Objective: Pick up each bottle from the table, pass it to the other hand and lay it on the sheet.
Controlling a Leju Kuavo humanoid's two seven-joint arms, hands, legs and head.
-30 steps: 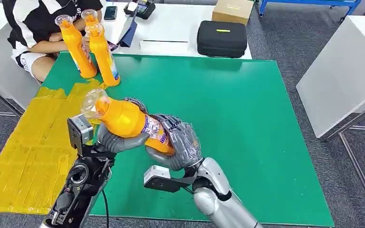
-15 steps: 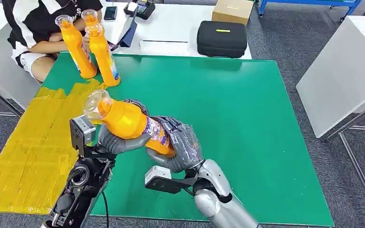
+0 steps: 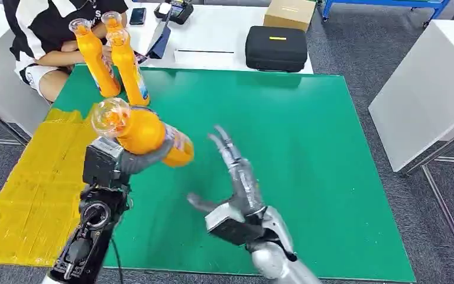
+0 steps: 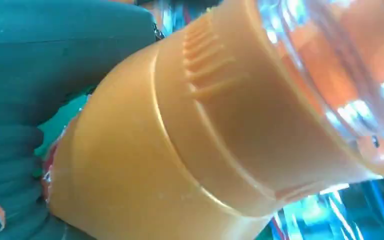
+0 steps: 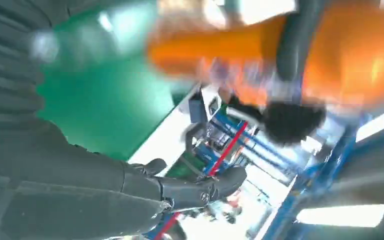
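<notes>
The orange bottle (image 3: pixel 145 135) is up in the air over the near-left part of the green mat (image 3: pixel 307 148), gripped by the left hand (image 3: pixel 135 161) alone, grey fingers wrapped under its body. It lies tilted, clear cap toward the camera and up-left, base pointing down toward the mat's middle. The right hand (image 3: pixel 236 183) stands apart from it to the right, fingers spread and straight, holding nothing.

So the step in hand, as I read it, is the carry over to the yellow sheet (image 3: pixel 41 177), which lies just left of the bottle. Doing it well means swinging left with the grip kept firm, bringing the bottle down nearly level before letting go, and setting it flat so it doesn't roll. Keep it short of the three bottles (image 3: pixel 115 59) standing at the mat's far-left corner, in front of a seated person (image 3: pixel 47 35).

The bottle itself: bright orange plastic, smooth and rounded, a printed label round the lower body, a ribbed orange collar (image 4: pixel 220 100) under a see-through domed cap (image 4: pixel 340 60). Slippery-looking, I'd say, and likely to roll once laid down.
</notes>
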